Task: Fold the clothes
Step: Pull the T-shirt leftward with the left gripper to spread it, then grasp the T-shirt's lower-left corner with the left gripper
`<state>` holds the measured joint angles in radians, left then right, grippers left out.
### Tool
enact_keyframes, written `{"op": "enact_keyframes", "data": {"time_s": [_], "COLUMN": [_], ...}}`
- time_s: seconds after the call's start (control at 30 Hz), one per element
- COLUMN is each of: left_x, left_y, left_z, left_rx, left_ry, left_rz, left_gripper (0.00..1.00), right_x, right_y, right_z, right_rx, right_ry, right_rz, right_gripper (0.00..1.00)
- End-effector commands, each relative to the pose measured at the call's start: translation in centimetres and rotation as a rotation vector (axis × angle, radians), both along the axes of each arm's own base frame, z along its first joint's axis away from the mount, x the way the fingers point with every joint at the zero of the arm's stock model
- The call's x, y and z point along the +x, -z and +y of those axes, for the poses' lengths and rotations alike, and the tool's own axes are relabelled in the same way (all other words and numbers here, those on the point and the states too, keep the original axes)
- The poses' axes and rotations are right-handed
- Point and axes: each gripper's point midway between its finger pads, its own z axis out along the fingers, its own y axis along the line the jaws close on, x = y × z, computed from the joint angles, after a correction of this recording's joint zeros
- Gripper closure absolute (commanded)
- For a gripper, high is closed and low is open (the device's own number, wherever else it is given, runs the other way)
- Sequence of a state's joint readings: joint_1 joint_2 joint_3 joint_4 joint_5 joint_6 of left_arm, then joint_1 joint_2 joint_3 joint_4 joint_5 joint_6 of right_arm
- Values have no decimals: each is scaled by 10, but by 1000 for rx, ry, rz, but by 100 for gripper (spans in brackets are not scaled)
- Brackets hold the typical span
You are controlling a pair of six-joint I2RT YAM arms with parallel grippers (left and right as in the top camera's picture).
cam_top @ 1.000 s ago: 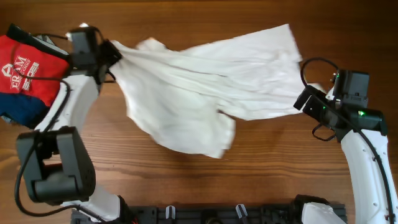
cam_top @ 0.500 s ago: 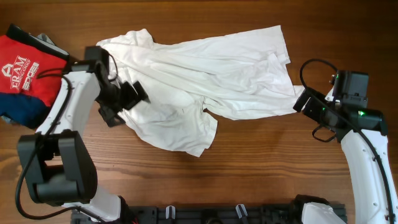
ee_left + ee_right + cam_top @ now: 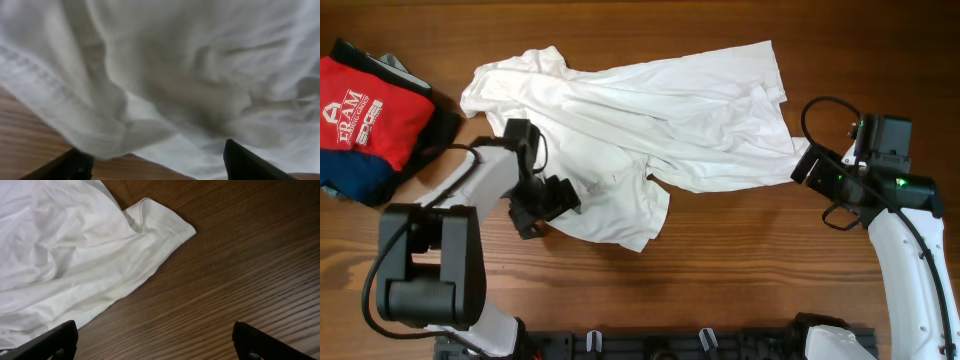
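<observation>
White shirt [image 3: 650, 110] spread crumpled over the far half of the wooden table [image 3: 740, 290], from 10 o'clock round to 2 o'clock, one rumpled lobe sagging toward 6 o'clock. Bare wood open along the whole near side and past the shirt's 3 o'clock edge. Left gripper [image 3: 558, 196] low at the shirt's 8 o'clock edge, fingers spread wide, nothing clamped, cloth bunched just ahead in the wrist view. Right gripper [image 3: 804, 162] just beside the shirt's 3 o'clock corner, jaws parted over bare wood, holding nothing. Red folded garment [image 3: 370, 105] with white logo at 9 o'clock, lying over a navy garment [image 3: 350, 185], apart from the shirt.
</observation>
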<state>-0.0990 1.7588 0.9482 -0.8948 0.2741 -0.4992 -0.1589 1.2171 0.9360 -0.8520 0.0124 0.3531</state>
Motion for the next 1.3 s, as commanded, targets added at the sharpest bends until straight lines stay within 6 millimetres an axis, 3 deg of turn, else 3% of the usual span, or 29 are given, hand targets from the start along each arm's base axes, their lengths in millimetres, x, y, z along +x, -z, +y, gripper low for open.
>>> {"op": "enact_keyframes", "data": {"time_s": [0.0, 0.1, 0.17, 0.27, 0.33, 0.57, 0.7, 0.77, 0.9, 1.0, 1.13, 1.27], "left_x": [2, -1, -5, -6, -6, -13, -13, -12, -12, -9, -8, -12], "left_y": [12, 19, 21, 22, 22, 33, 42, 43, 46, 47, 43, 21], "left_z": [-5, -4, -3, -3, -3, -1, -1, -1, 6, 12, 14, 31], "left_rx": [33, 57, 59, 60, 60, 69, 63, 61, 102, 137, 136, 168], "left_ry": [-6, -26, -25, -25, -25, -75, -77, -77, -75, -73, -83, -122], "left_rz": [-49, -51, -44, -37, -37, -36, -67, -76, -87, -103, -104, -112], "left_gripper": [21, 26, 40, 48, 60, 46, 48, 53, 73, 96, 96, 96], "right_x": [0, -1, -1, -1, -1, -1, -2, -3, -5, -6, -6, -6], "right_y": [-3, -3, -3, -3, -3, -3, -2, -2, -1, -1, 0, 0], "right_z": [-2, -2, -2, -2, -2, -2, -2, -2, -1, -1, -1, -1], "right_rx": [-13, -13, -12, -12, -12, -12, -11, -10, -8, -8, -8, -8], "right_ry": [-4, -5, -4, -4, -4, -5, -4, -4, -4, -5, -5, -5], "right_rz": [-9, -6, -7, -7, -7, -3, 1, 4, 12, 16, 18, 19], "right_gripper": [0, 0, 0, 1, 0, 0, 0, 0, 0, 0, 0, 0]}}
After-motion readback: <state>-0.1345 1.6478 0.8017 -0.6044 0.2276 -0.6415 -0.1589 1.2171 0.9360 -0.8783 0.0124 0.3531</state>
